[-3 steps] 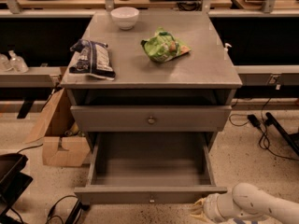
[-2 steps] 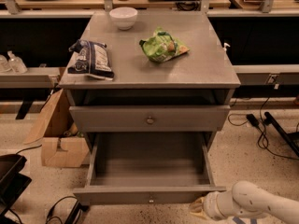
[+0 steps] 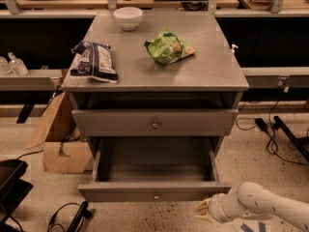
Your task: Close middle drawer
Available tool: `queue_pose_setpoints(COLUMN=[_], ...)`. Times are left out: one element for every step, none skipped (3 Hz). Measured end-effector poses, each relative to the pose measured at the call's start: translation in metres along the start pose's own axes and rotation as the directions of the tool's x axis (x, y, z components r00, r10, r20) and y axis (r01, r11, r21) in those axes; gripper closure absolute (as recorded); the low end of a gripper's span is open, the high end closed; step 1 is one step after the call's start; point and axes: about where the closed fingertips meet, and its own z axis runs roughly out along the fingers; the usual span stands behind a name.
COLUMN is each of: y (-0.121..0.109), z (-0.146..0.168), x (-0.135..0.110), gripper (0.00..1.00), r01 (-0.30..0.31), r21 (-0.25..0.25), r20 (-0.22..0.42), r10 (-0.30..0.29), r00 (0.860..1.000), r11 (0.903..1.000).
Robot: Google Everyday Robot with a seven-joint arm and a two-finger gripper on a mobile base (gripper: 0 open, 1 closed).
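Three things up on the worktop (image 3: 203, 76): from the left, a dark snack bag (image 3: 94, 61), then a white bowl (image 3: 128, 17), then a green bag (image 3: 169, 47). Down low on the left, a brown cardboard box (image 3: 65, 156) on the floor. In the middle, right under the worktop, a thin drawer front (image 3: 155, 122), looks poked out a little. Below that, the middle drawer (image 3: 155, 192), pulled a long way out. Slid in a tiny bit since a second ago, but far from closed. At the right, the claw (image 3: 201, 210) on the white arm (image 3: 260, 204), down low by the right corner of that drawer front, touching or very nearly. Crept a little to the left too. Cannot tell if open or closed. Looks like a push just begun. Needs a long, straight push toward the back to finish the job.
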Motion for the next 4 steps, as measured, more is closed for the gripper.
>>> queue_pose_setpoints(y=[-0.031,-0.037,-0.074,-0.074], z=[0.004,0.005,0.014,0.014], x=[-0.01,-0.013,-0.028,-0.028], gripper=[1.0,1.0,1.0,1.0], r01=[0.019,0.026,0.054,0.054], r21=[-0.002,-0.005,-0.018,-0.018], r20=[0.004,0.005,0.016,0.016], r10=[-0.019,-0.026,-0.053,-0.053], r00=[1.0,1.0,0.998,0.998], r11=[0.9998,0.9997,0.9984,0.9984])
